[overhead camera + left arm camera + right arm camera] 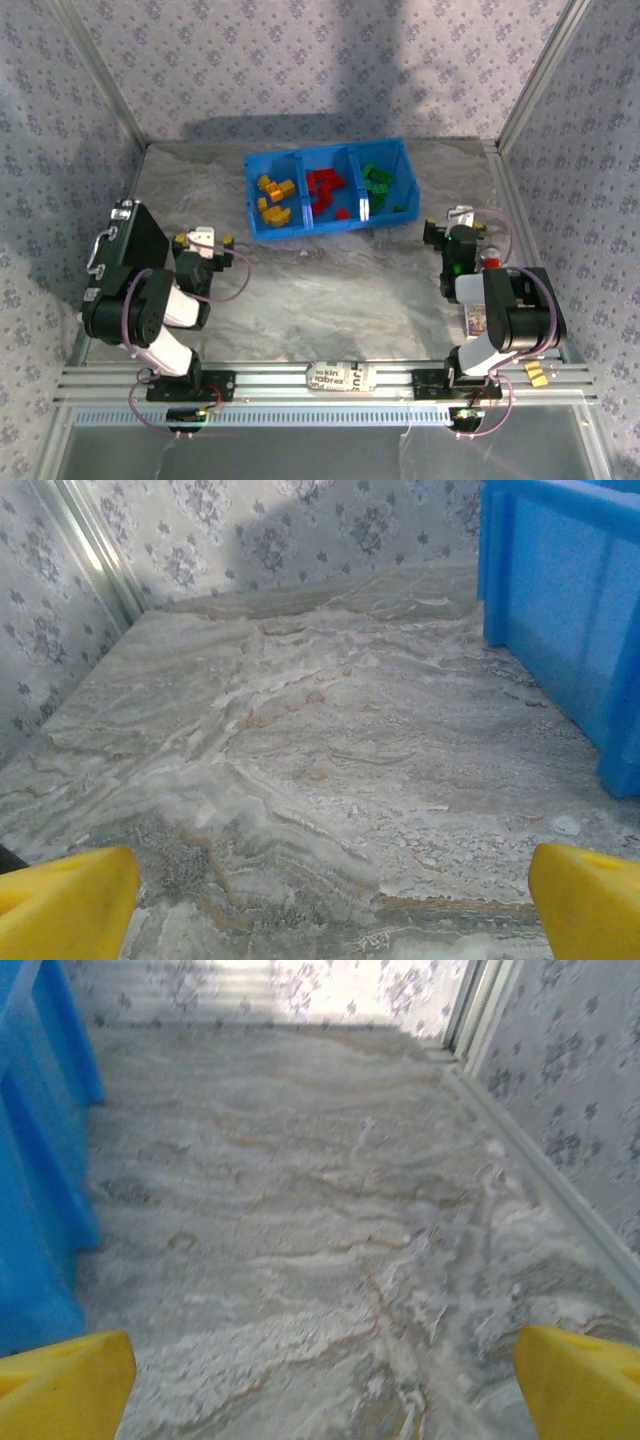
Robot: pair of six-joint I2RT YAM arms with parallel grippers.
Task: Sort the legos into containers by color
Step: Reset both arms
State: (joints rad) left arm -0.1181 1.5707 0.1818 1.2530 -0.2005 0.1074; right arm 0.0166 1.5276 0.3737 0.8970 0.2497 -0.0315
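One bright blue rectangular plastic bin [300, 230] stands at 12 o'clock on the grey marbled bench [330, 290]. Thin dividers split it into three compartments side by side. The compartment on the 9 o'clock side holds the small yellow-orange studded plastic legos [272, 195], the middle one the red legos [325, 190], and the 3 o'clock one the green legos [378, 182]. That makes three heaps, one per colour, each of roughly half a dozen bricks. They overlap and are too small for an exact count.

There are two arms. The left pincer [204, 240] hangs at 9 o'clock over the bench and the right pincer [457, 222] at 3 o'clock, both apart from the bin.

In the left wrist view the left pincer [328, 910] shows two yellow fingertips [65, 900] at the bottom corners, both cut off by the frame. They stand wide apart with bare bench between them and hold nothing. The bin [560, 610] is at 2 o'clock there, showing just an outer wall and corner, its contents hidden.

The right pincer [320, 1385] is likewise wide and holds nothing, its two fingertips [60, 1385] cropped the same way. The bin's wall [30, 1160] is cut off at 9 o'clock.

One black hard case with a pale handle [120, 245] stands at the bench's 9 o'clock edge, its near part covered by the left arm. A small red object [490, 260] beside the right arm is too small to identify. Two small yellow pieces [537, 375] lie on the rail at 5 o'clock.
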